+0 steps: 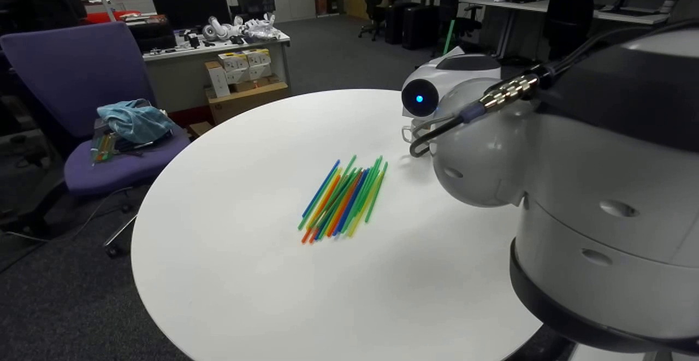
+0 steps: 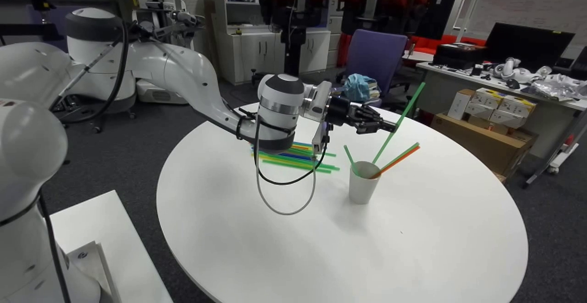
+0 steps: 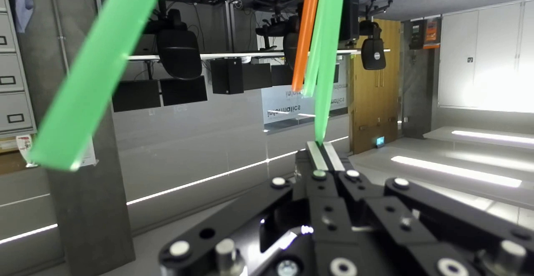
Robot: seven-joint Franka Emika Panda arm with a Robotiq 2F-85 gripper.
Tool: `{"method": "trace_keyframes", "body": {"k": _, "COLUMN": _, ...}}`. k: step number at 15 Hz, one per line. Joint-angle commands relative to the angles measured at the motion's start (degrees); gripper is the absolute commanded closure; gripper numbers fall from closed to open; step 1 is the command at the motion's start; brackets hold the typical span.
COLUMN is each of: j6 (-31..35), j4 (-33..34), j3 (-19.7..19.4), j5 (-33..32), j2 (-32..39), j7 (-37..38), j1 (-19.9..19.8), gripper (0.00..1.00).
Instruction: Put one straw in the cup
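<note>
My gripper (image 2: 393, 127) is shut on a long green straw (image 2: 409, 105), gripped near its middle above the cup. The straw slants down to the far rim of the white cup (image 2: 361, 190); I cannot tell if its lower end is inside or behind. The cup stands upright, with two green straws and an orange straw leaning in it. In the wrist view, which is upside down, the fingertips (image 3: 320, 143) pinch the green straw (image 3: 329, 59); other straws hang close by. In an exterior view the arm hides most of the cup; a cable loop (image 1: 404, 134) shows at the arm's edge.
A pile of straws (image 2: 298, 161) in several colours (image 1: 341, 202) lies on the round white table (image 1: 218, 230); it also shows behind the wrist. A cable loop (image 2: 286, 213) hangs from the wrist near the cup. A purple chair (image 1: 82, 71) stands beside the table.
</note>
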Motion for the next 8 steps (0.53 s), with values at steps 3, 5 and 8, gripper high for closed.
{"method": "trace_keyframes", "body": {"k": 3, "j6": -1.6, "j4": 0.1, "j3": 0.2, "j5": -1.9, "j2": 0.0, "j7": 1.9, "j1": 0.7, "gripper": 0.72}}
{"method": "trace_keyframes", "body": {"k": 5, "j6": -1.7, "j4": 0.2, "j3": 0.3, "j5": -1.8, "j2": 0.0, "j7": 1.8, "j1": 0.6, "gripper": 0.58}}
{"method": "trace_keyframes", "body": {"k": 8, "j6": -1.7, "j4": 0.2, "j3": 0.3, "j5": -1.8, "j2": 0.0, "j7": 1.8, "j1": 0.6, "gripper": 0.36}}
